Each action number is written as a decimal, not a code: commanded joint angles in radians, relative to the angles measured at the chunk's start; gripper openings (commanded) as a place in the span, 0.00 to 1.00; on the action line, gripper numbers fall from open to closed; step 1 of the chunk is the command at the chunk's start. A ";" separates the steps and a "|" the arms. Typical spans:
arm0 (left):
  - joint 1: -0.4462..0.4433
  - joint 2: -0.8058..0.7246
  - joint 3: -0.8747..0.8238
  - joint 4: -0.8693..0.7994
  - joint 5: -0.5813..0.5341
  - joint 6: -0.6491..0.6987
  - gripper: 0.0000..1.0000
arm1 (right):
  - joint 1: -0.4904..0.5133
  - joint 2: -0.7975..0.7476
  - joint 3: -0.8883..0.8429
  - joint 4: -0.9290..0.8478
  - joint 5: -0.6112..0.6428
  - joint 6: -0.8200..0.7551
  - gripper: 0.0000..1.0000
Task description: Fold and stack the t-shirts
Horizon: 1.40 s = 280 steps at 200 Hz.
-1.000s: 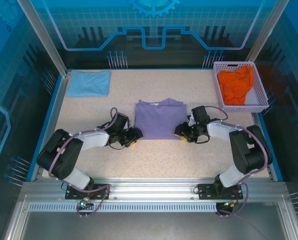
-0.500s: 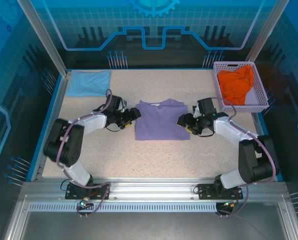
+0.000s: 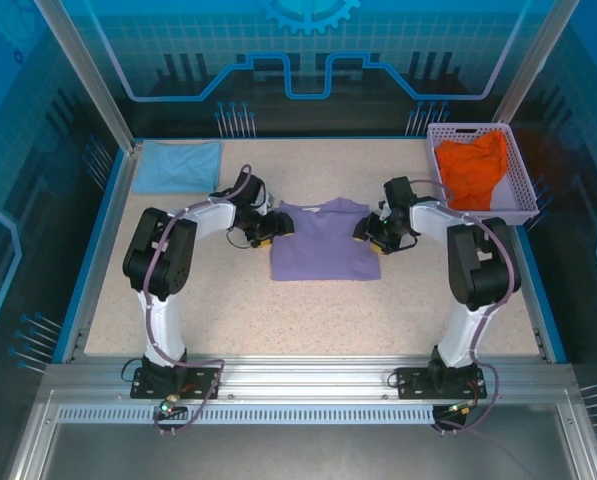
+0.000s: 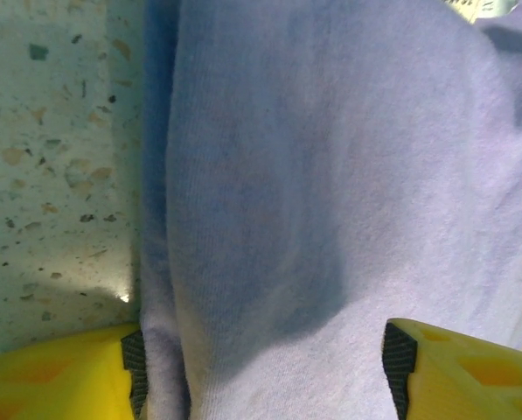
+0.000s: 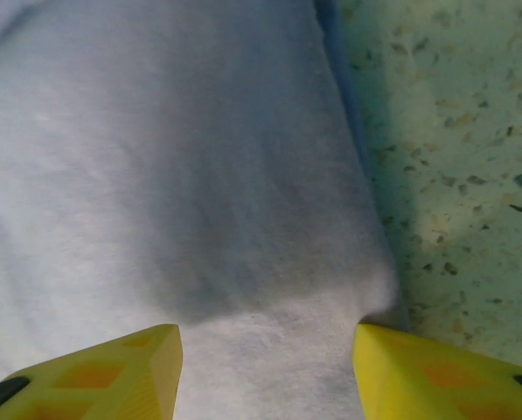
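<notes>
The lavender t-shirt (image 3: 323, 245) lies folded into a rectangle at the table's middle, collar to the far side. My left gripper (image 3: 274, 228) sits low at the shirt's upper left edge. Its yellow fingers (image 4: 59, 372) stand apart over the lavender cloth (image 4: 330, 175), the left pad at the folded edge. My right gripper (image 3: 368, 234) sits at the upper right edge, open, with cloth (image 5: 173, 175) lying flat between its fingers (image 5: 435, 376). The light blue t-shirt (image 3: 179, 166) lies folded at the far left corner. The orange t-shirt (image 3: 471, 170) is crumpled in the basket.
The pale lattice basket (image 3: 484, 215) stands at the far right corner, just behind my right arm. Speckled tabletop (image 3: 228, 300) stretches bare in front of the lavender shirt, bounded by blue rails on both sides.
Both grippers have moved from the shirt's near corners along its sides to its far, shoulder end. The shirt has stayed in place.
</notes>
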 commanded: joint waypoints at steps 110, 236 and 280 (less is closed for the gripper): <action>-0.127 0.119 0.132 0.109 0.133 0.088 0.63 | -0.035 0.097 0.053 -0.065 -0.070 -0.015 0.53; -0.127 0.011 0.247 -0.142 -0.419 0.060 0.00 | -0.038 0.027 -0.021 0.024 -0.095 -0.015 0.63; -0.103 0.098 0.492 -0.343 -0.552 0.196 0.00 | -0.037 -0.142 -0.202 0.182 -0.101 0.029 0.70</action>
